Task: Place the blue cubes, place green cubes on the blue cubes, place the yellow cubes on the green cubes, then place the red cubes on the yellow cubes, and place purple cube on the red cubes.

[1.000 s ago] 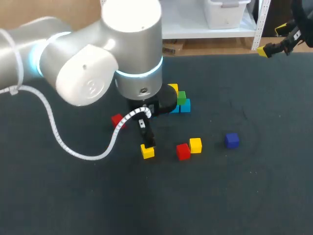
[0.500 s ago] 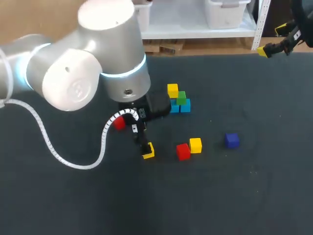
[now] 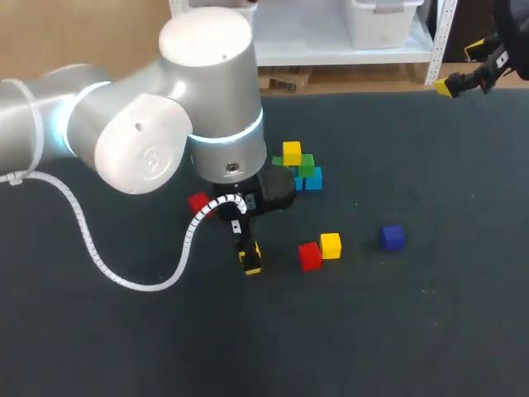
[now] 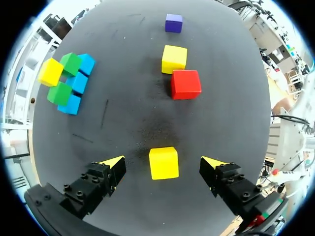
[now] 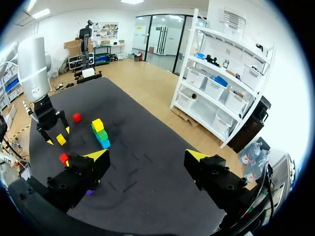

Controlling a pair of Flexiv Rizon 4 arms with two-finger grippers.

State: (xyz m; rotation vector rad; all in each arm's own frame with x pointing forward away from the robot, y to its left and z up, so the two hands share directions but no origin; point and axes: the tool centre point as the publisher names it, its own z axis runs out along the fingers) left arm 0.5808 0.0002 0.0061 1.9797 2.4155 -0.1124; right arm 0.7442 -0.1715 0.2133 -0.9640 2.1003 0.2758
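The loose yellow cube (image 4: 164,163) sits on the desk (image 4: 221,98) squarely between the fingers of the left claw (image 4: 162,162), which gapes wide, touches neither side and holds nothing. The left arm (image 3: 207,99) stands over it, wrist pointing straight down, so closing looks like all the grasp needs. The right claw (image 5: 145,155), also wide open and empty, hangs well apart over the desk's far corner.
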